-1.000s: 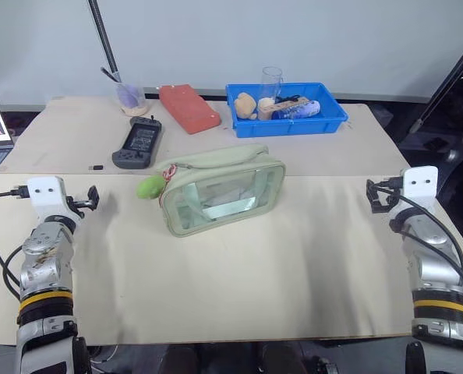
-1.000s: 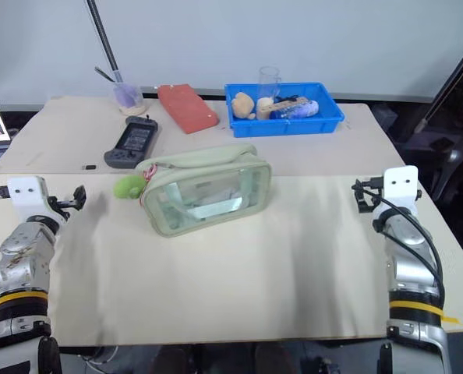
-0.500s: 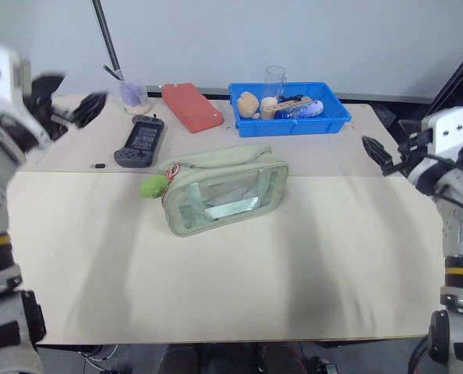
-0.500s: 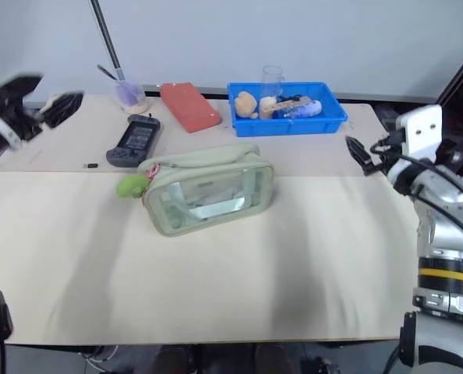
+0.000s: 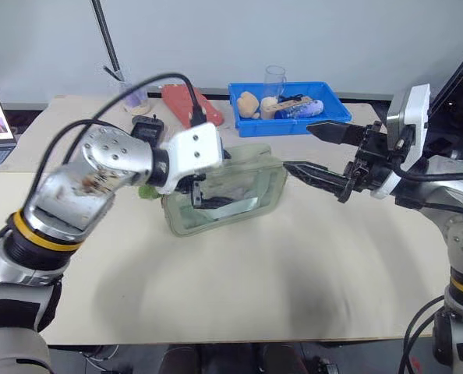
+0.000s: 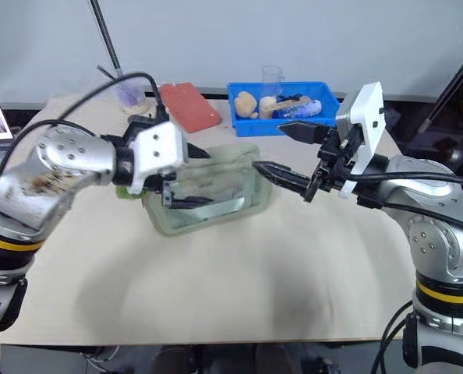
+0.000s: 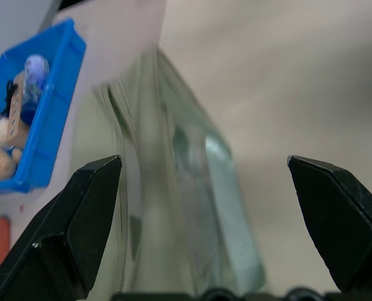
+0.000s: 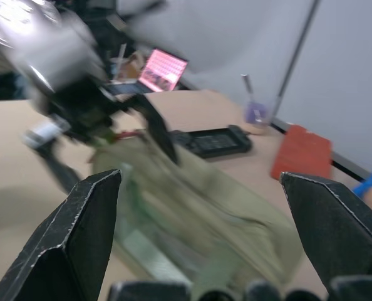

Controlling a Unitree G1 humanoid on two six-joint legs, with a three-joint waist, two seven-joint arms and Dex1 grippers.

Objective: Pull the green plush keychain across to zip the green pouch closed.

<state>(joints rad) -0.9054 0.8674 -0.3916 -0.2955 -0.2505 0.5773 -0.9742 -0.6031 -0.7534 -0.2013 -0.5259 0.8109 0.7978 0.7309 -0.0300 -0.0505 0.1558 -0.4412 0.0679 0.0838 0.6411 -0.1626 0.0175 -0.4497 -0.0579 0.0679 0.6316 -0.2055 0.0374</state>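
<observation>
Green pouch [image 6: 216, 191] sits mid-tabletop [image 6: 239, 265], clear window side toward the camera. Green plush keychain [image 5: 147, 192] at the pouch's left end, mostly hidden behind the left arm. Left end effector [image 6: 186, 178] over the pouch's left part, fingers apart, nothing between them. Right end effector [image 6: 282, 150] just right of the pouch, pointing at it, fingers wide apart, empty. Blue bin [image 5: 288, 109], red case [image 5: 186, 100] and black handheld device [image 5: 146, 127] behind the pouch.
</observation>
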